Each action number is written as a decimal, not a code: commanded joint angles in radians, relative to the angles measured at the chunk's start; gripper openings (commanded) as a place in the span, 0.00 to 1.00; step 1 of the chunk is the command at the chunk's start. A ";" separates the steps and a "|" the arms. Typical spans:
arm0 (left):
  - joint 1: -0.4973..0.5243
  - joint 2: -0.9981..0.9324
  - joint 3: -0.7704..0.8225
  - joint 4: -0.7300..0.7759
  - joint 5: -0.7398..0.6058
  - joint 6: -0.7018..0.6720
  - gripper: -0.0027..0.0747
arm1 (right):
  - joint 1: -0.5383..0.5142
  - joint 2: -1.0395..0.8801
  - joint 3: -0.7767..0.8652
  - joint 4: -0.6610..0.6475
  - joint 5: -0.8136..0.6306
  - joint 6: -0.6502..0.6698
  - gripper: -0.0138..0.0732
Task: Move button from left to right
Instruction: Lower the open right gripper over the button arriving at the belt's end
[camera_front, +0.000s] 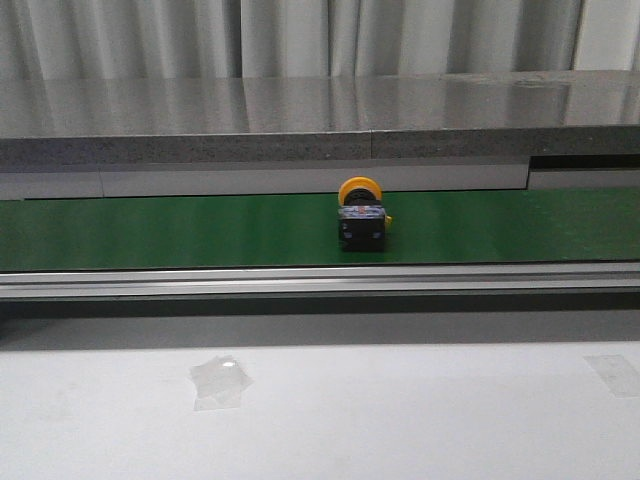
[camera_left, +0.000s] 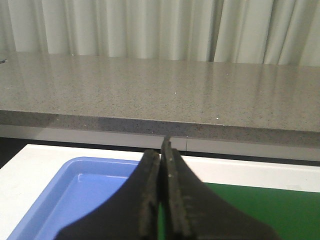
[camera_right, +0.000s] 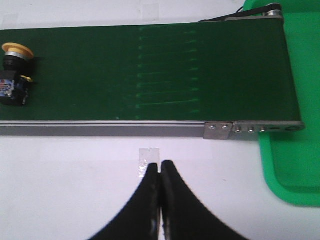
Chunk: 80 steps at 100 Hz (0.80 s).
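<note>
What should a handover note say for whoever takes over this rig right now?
Left gripper: shut, empty, above the near edge of a blue tray.
Right gripper: shut, empty, over the white table beside the belt's end.
The button lies on the green conveyor belt, about mid-belt in the front view, touched by neither gripper.
A green tray sits at the belt's right end.
Done: no grasp visible yet.
Left: get the button to the right side.

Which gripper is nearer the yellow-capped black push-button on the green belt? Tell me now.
Right, as far as the views show. The right gripper, jaws shut, sees the yellow-capped black push-button on the green conveyor belt. The left gripper, also shut, sits over a blue tray; no button in its view.
</note>
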 joint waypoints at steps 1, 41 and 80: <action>-0.003 0.003 -0.028 -0.011 -0.070 -0.011 0.01 | 0.002 0.036 -0.047 0.052 -0.066 0.001 0.08; -0.003 0.003 -0.028 -0.011 -0.070 -0.011 0.01 | 0.002 0.115 -0.047 0.084 -0.080 0.000 0.32; -0.003 0.003 -0.028 -0.011 -0.070 -0.011 0.01 | 0.002 0.133 -0.076 0.095 -0.098 -0.084 0.76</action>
